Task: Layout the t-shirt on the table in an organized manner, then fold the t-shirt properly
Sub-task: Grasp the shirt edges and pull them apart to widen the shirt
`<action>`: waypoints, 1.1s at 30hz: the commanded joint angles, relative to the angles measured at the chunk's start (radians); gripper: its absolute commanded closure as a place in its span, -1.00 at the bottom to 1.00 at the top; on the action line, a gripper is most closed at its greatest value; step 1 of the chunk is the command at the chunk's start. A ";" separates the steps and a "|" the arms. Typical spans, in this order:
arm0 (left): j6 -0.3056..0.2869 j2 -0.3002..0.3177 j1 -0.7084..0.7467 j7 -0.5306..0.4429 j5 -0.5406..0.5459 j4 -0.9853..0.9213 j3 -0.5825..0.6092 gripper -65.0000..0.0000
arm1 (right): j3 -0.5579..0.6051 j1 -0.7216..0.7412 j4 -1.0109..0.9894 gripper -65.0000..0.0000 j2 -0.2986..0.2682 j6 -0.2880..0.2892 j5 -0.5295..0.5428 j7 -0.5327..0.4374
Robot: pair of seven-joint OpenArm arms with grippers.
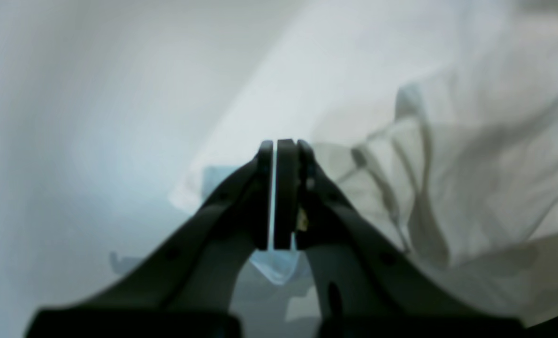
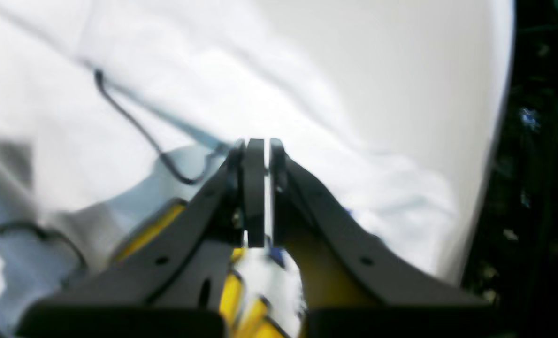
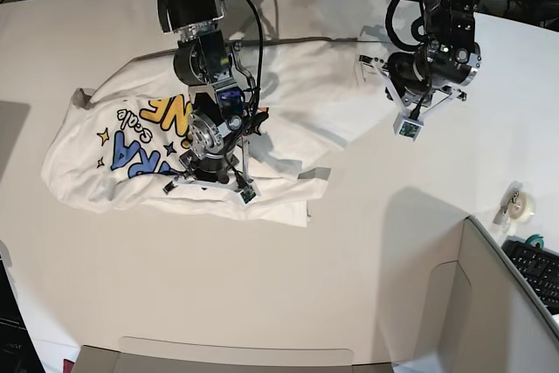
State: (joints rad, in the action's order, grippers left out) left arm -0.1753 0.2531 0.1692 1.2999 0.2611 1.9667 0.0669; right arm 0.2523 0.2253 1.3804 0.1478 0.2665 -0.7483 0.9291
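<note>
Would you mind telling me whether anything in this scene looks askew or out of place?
Yes: the t-shirt lies crumpled and skewed on the table, folds bunched in the middle and its print partly hidden. Both the left gripper and the right gripper are pinched on its fabric. A tape roll sits near the table's right edge.

You've got the t-shirt (image 3: 262, 120) bunched on the desk (image 3: 367, 251), left of centre twd the far side. Right hand (image 3: 212, 183) sits over its near-middle; left hand (image 3: 409, 128) is just off its far-right end. Near right: partition panel (image 3: 489, 303), w/ tape roll (image 3: 519, 205) and keyboard (image 3: 537, 270) beyond it.
</note>
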 commanded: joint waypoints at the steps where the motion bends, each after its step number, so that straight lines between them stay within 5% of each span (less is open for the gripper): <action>1: 0.003 0.010 -0.012 -0.024 -0.006 0.001 -0.006 1.00 | 0.005 0.035 -0.016 0.92 0.009 -0.008 -0.010 -0.043; 12: 0.003 0.016 -0.010 -0.116 -0.009 -0.247 0.004 1.00 | -0.017 0.159 -0.309 0.92 0.009 -0.009 -0.009 -0.140; 19: 0.003 0.035 -0.133 -0.135 -0.010 -0.372 0.011 1.00 | -0.267 0.193 -0.309 0.92 0.003 -0.009 -0.010 -0.137; 26: 0.003 0.071 -0.337 -0.156 -0.010 -0.568 0.173 1.00 | -0.457 0.176 -0.301 0.92 -0.046 -0.009 -0.012 -0.135; 33: 0.004 0.068 -0.512 -0.285 -0.010 -0.797 0.313 1.00 | -0.514 0.112 -0.158 0.92 -0.057 -0.014 -0.010 -0.135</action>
State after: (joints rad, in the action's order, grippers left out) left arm -0.1722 0.3164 -0.3500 0.9607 0.2615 1.1881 0.3706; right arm -0.2546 0.3283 1.2194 0.0982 0.2470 -0.7486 0.7364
